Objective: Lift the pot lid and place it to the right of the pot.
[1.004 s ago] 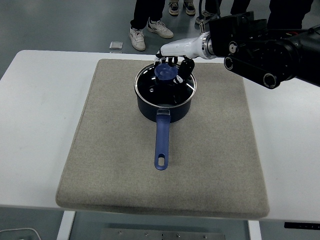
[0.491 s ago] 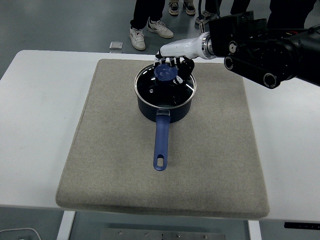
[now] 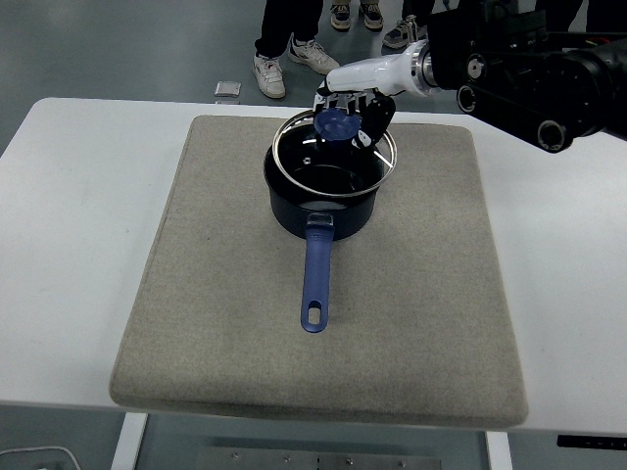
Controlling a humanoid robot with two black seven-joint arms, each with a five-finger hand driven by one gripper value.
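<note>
White table (image 3: 78, 245), grey mat (image 3: 431, 294), perhaps felt.

Dark blue pot (image 3: 323, 211), blue lid knob (image 3: 334, 124), beige mat (image 3: 225, 294), white table (image 3: 78, 225)

A white desk (image 3: 78, 245) fills the view, its near edge running along the bottom. A large grey-beige mat (image 3: 216, 323) lies flat on it and covers most of the middle, leaving bare white strips at 9 o'clock and 3 o'clock and a narrow band at 12 o'clock. A dark blue pot (image 3: 323, 201) stands on the mat toward 12 o'clock, its blue handle (image 3: 315, 279) pointing to 6 o'clock.
</note>
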